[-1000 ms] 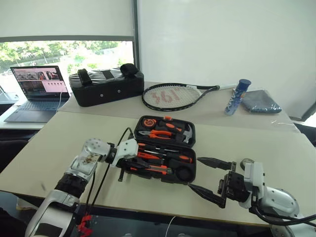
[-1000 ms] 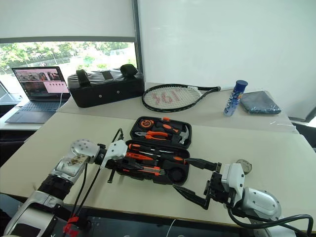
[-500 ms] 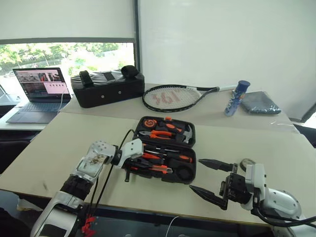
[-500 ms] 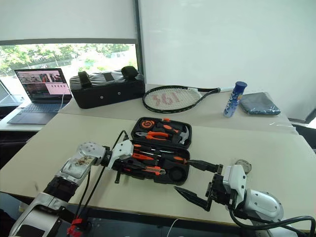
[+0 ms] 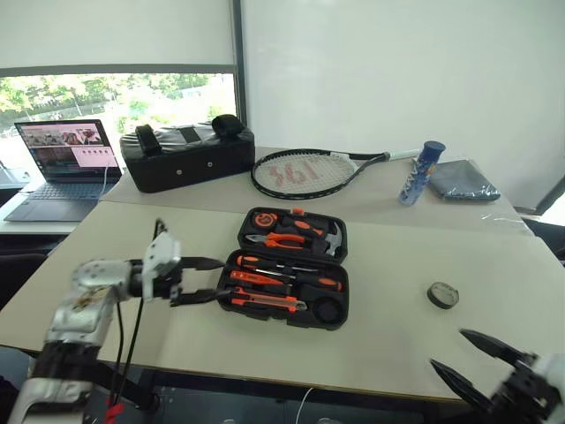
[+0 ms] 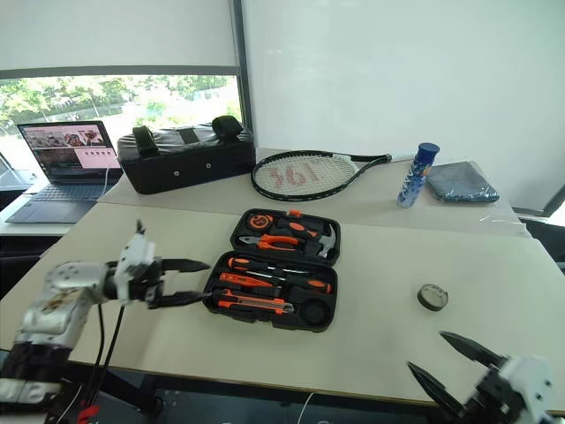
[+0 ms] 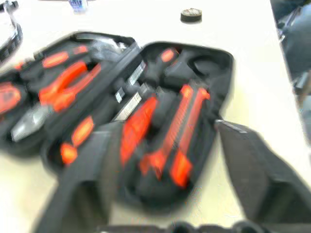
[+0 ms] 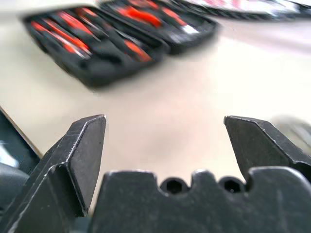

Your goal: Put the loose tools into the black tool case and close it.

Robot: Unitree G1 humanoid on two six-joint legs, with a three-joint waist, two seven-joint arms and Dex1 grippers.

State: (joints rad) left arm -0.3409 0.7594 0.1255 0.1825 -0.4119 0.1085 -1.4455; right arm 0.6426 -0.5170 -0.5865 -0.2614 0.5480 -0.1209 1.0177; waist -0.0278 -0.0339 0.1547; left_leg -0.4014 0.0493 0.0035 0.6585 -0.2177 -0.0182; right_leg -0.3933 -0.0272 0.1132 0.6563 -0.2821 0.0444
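Observation:
The black tool case [image 5: 339, 274] lies open in the middle of the near table. Its front half holds black-and-orange screwdrivers [image 5: 291, 275] and an orange utility knife [image 5: 265, 302]. Pliers [image 5: 284, 239] and other tools sit in its back half. My left gripper [image 5: 221, 278] hovers just left of the case, open, with nothing between its fingers. A small dark tape roll [image 5: 442, 294] lies loose on the table to the right of the case. At the table's front right edge my right gripper [image 5: 448, 349] stands open and empty, nearer to me than the tape roll.
On the far table are a tennis racket [image 5: 305, 172], a black soft bag [image 5: 185, 157], a blue bottle [image 5: 421, 172] and a grey cloth [image 5: 463, 181]. A laptop [image 5: 62, 163] stands open at the far left.
My left gripper has opened and drawn back leftward out of the case. My right gripper has pulled back right and down to the table's front edge, uncovering the tape roll.

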